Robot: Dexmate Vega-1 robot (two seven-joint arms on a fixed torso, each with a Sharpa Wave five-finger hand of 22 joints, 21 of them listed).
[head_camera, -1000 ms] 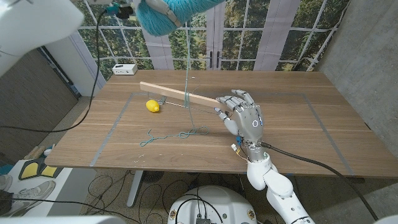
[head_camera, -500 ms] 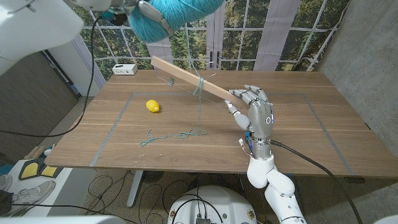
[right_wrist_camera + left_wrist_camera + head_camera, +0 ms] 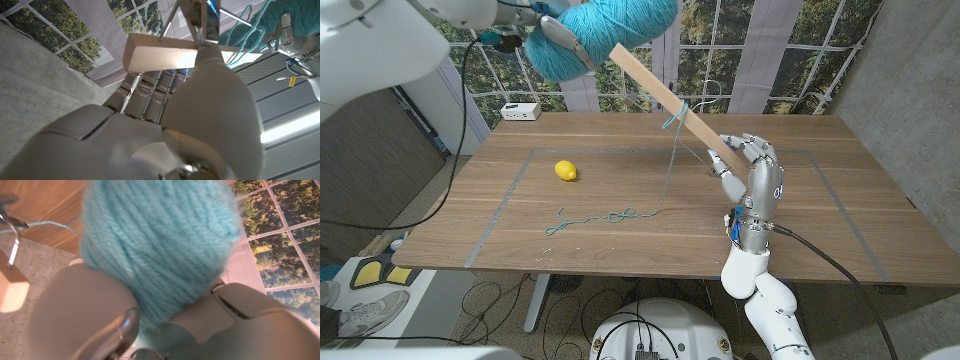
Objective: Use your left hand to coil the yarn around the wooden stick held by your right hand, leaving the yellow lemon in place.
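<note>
Yarn (image 3: pixel 605 25) (one ball), one stick (image 3: pixel 670 100), one lemon (image 3: pixel 565 170)

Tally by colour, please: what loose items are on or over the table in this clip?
Teal: 1, the yarn ball with its strand trailing to the table.
Yellow: 1, the lemon.
Wood-coloured: 1, the wooden stick.
White: 1, a small box at the far edge.
Total: 4.

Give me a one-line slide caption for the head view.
Left hand holds the teal yarn ball above the tilted wooden stick gripped by the right hand; yellow lemon sits untouched on the table.
</note>
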